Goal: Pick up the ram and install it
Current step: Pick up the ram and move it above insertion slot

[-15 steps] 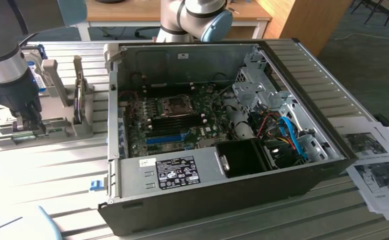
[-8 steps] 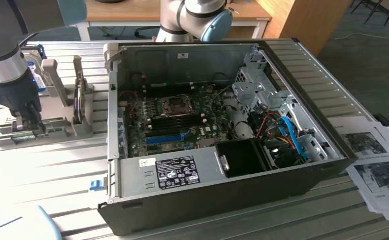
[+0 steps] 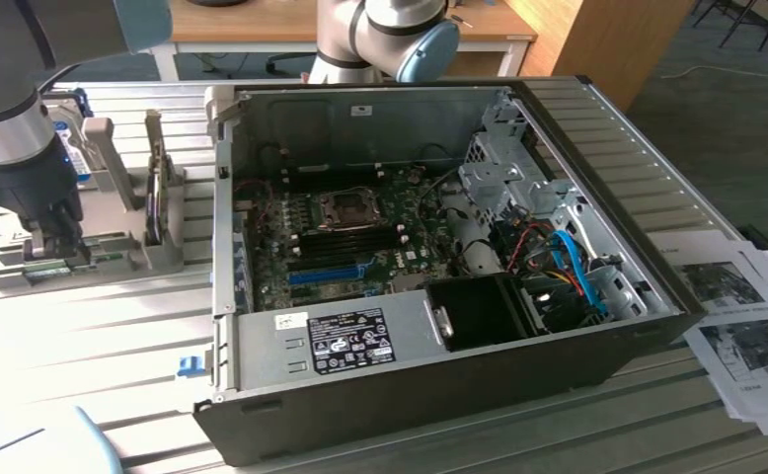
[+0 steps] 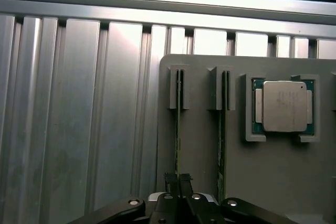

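ram (image 4: 178,129) stands on edge in a slot of the grey holder (image 4: 199,150), seated, not lifted out. tool (image 4: 178,181) is over it with fingers (image 4: 169,182) pressed together on the ram's upper edge, one each side, so it is pinching the ram near its middle. second stick (image 4: 222,129) also stands on edge in the parallel slot just beside, between the ram and the CPU (image 4: 284,106), untouched. CPU lies flat in its own pocket of the same holder, metal lid up, green edge showing round it. holder sits on the ribbed metal counter (image 4: 79,108). in the exterior view the tool (image 3: 61,247) is down at the holder (image 3: 120,259) on the exterior view's left, arm (image 3: 9,128) rising straight above it. upright grey racks behind the holder carry a drive (image 3: 75,148) with a blue label. open PC case (image 3: 411,395) lies on its side in the middle of the counter (image 3: 95,336), well apart from the tool. motherboard (image 3: 357,212) is exposed inside, black memory slots (image 3: 351,237) beside the CPU socket (image 3: 347,206), blue slot (image 3: 325,274) nearer the camera; whether any memory slot is filled, cannot tell. red and blue cables (image 3: 576,262) at the case's right-hand end in the exterior view. printed papers (image 3: 753,326) lie on the counter at the exterior view's right.
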{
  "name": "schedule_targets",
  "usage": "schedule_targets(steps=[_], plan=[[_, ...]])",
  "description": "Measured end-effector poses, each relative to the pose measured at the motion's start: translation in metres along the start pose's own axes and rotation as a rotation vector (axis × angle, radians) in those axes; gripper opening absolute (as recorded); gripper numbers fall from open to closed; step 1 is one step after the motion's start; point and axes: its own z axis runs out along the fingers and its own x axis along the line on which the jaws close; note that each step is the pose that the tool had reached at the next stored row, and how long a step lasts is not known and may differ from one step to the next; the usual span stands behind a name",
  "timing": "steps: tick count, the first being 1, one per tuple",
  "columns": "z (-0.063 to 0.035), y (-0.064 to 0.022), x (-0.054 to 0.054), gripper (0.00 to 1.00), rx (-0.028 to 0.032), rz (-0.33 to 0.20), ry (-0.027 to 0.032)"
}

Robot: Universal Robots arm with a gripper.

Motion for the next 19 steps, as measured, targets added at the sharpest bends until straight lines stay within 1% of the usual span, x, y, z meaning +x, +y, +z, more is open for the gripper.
schedule_targets(steps=[5,10,12,19], plan=[[0.0,0.0,0.0,0.11,0.0002,0.012,-0.0006],[-0.0001,0.0,0.0,0.11,0.0005,0.013,-0.0008],[-0.0026,0.0002,-0.0001,0.11,0.0002,0.013,-0.0007],[-0.007,0.0003,-0.0001,0.11,0.0002,0.013,-0.0003]])
